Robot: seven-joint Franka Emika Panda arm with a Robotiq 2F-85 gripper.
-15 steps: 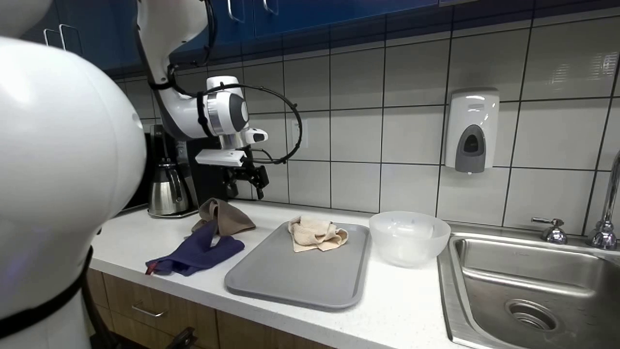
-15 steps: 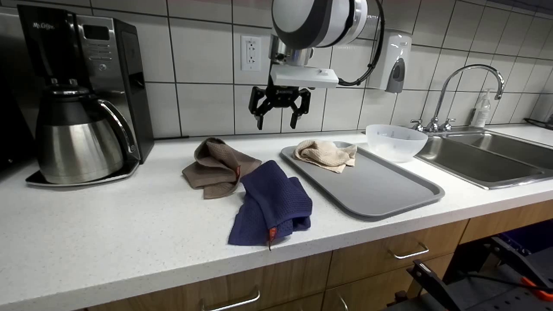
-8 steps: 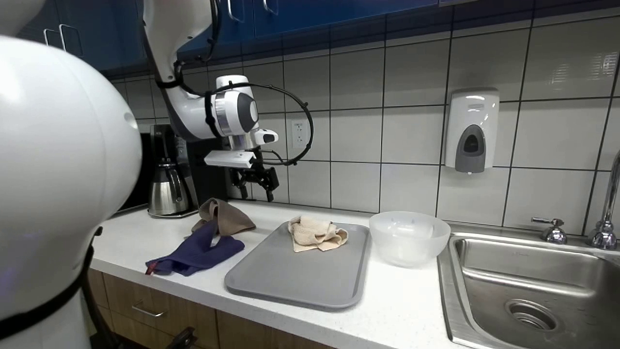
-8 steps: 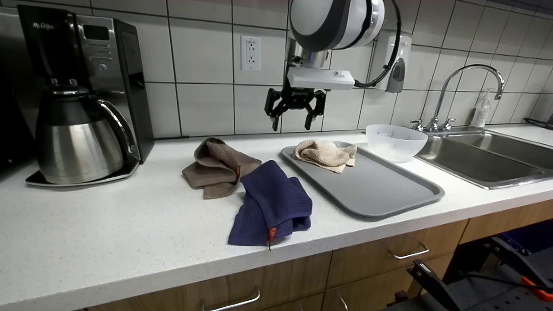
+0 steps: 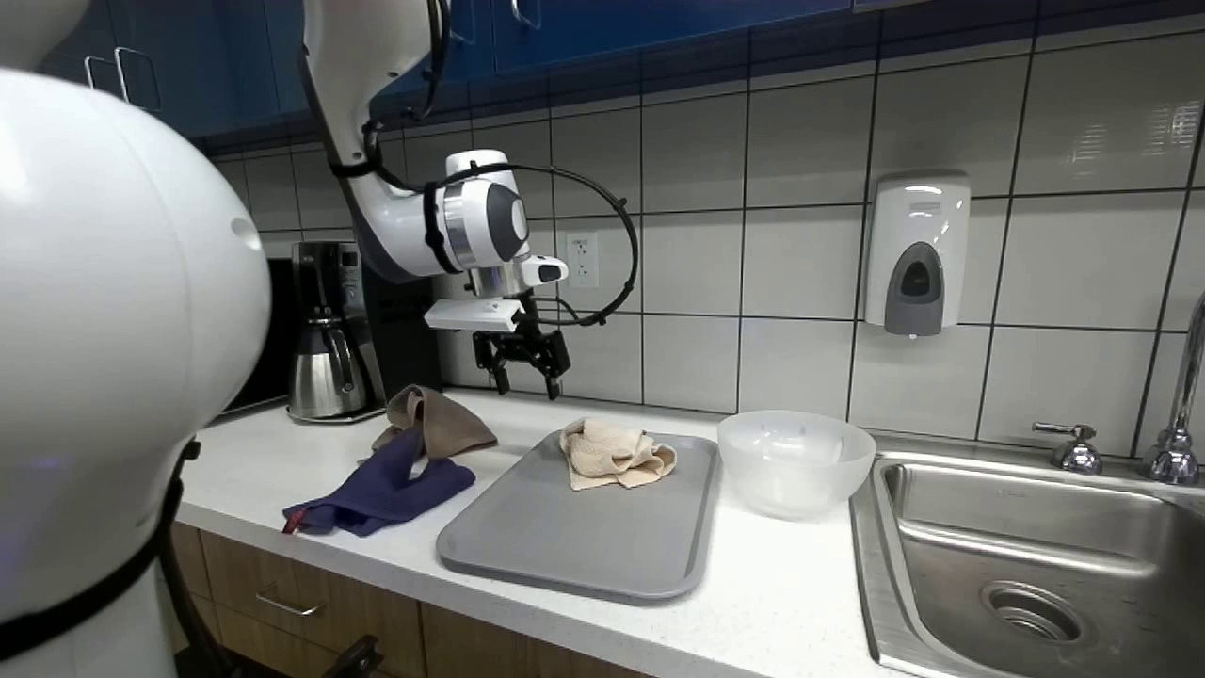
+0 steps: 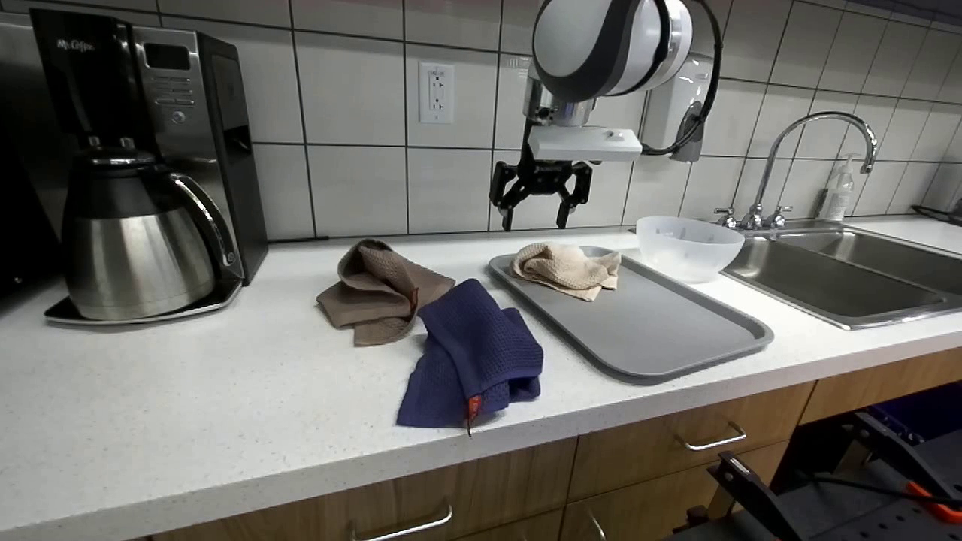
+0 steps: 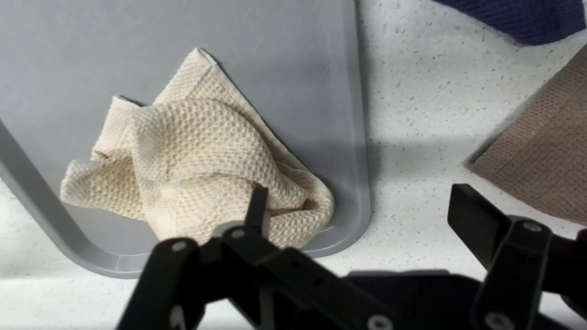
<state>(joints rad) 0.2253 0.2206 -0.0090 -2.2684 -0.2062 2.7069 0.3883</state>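
Note:
My gripper is open and empty in the air above the back of the counter, seen in both exterior views (image 5: 528, 388) (image 6: 534, 222) and the wrist view (image 7: 360, 201). It is nearest a crumpled beige cloth (image 5: 612, 454) (image 6: 564, 267) (image 7: 202, 146) on a grey tray (image 5: 574, 546) (image 6: 661, 338) (image 7: 293, 50). In the wrist view one finger overlaps the cloth, the other is over the counter beside the tray. A brown cloth (image 6: 383, 289) (image 7: 545, 151) and a navy cloth (image 6: 477, 353) (image 7: 523, 18) lie beside the tray. Nothing touches the gripper.
A translucent bowl (image 5: 795, 471) stands between the tray and the steel sink (image 5: 875, 584). A coffee maker with a steel pot (image 6: 143, 248) stands at the other end. A soap dispenser (image 5: 918, 254) hangs on the tiled wall behind, under blue cabinets (image 5: 650, 33).
The arm and open gripper have moved along the wall away from the coffee maker, towards the tray and bowl, and slightly lower. The cloths, tray and bowl have not moved.

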